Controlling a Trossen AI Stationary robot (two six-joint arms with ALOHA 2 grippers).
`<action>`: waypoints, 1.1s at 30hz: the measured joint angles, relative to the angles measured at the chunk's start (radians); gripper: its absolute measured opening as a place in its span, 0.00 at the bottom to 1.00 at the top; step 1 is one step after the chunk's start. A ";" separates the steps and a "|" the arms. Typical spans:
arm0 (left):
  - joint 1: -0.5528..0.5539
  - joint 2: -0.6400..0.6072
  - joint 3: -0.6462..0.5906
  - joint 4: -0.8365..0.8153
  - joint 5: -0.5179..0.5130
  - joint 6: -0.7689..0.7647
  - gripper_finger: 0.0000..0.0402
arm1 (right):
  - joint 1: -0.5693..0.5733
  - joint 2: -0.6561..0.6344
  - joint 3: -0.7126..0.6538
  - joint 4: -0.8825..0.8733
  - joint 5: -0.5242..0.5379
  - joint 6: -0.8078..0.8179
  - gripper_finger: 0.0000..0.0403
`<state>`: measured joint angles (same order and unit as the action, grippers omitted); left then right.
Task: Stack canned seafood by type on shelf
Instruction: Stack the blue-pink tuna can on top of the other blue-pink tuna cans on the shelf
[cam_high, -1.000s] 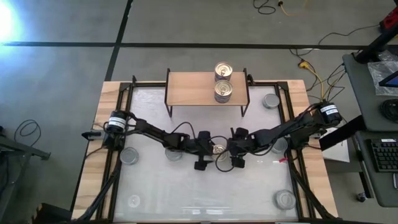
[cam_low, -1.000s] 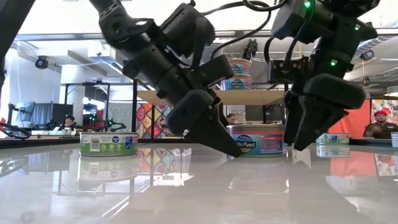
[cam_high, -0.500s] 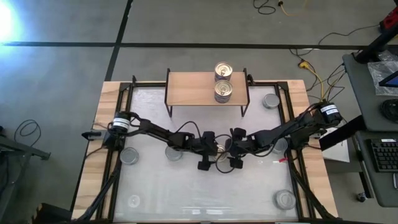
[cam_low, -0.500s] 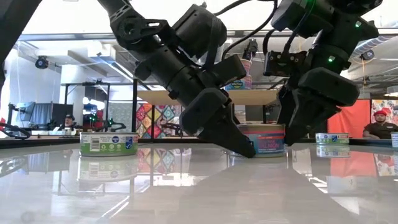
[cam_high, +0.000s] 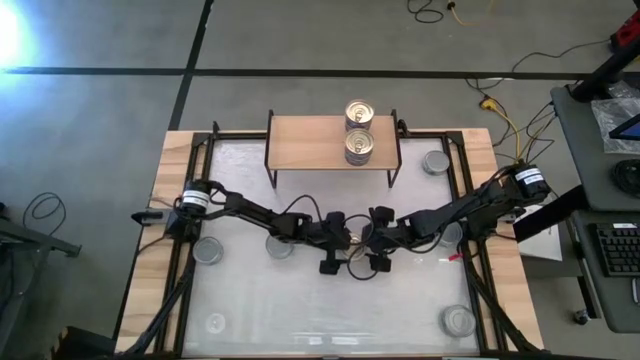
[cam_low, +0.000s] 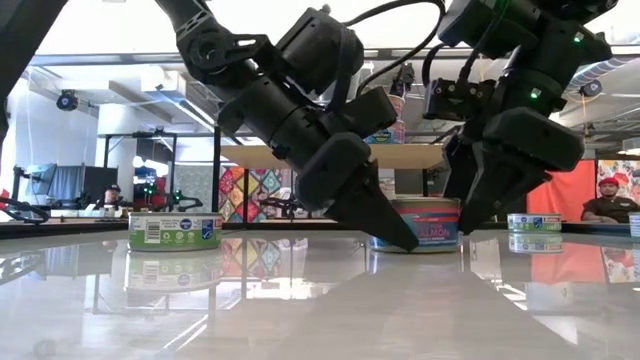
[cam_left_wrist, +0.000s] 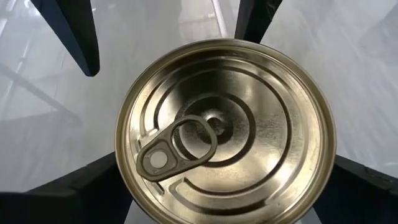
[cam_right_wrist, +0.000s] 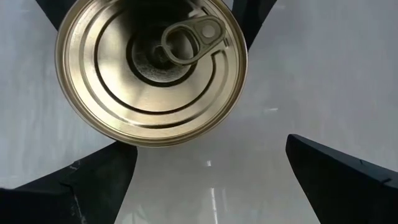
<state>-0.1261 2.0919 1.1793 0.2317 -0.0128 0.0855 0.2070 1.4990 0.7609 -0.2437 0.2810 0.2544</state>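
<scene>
I count two stacks of tins (cam_high: 358, 132) on the shelf (cam_high: 310, 142) so far, well beyond both pincers. My left pincer (cam_high: 334, 249) sits wide around a gold-topped tin (cam_left_wrist: 225, 132), not yet gripping; the right pincer (cam_high: 376, 248) waits wide just beside it. Several tins (cam_high: 209, 250) remain scattered on the surface (cam_high: 400, 300).
</scene>
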 joint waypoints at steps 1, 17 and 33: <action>-0.001 -0.003 0.000 -0.005 0.002 -0.001 0.92 | 0.000 0.000 0.000 0.002 -0.010 0.003 0.99; -0.002 -0.269 0.036 -0.175 -0.035 -0.043 0.92 | 0.020 -0.392 0.005 -0.216 -0.025 0.115 0.99; 0.370 -0.327 0.531 -0.650 0.005 0.151 0.92 | -0.026 -0.579 0.116 -0.186 0.160 -0.215 0.99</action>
<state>0.2435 1.7649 1.7105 -0.4184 -0.0082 0.2361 0.1812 0.9200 0.8767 -0.4293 0.4408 0.0390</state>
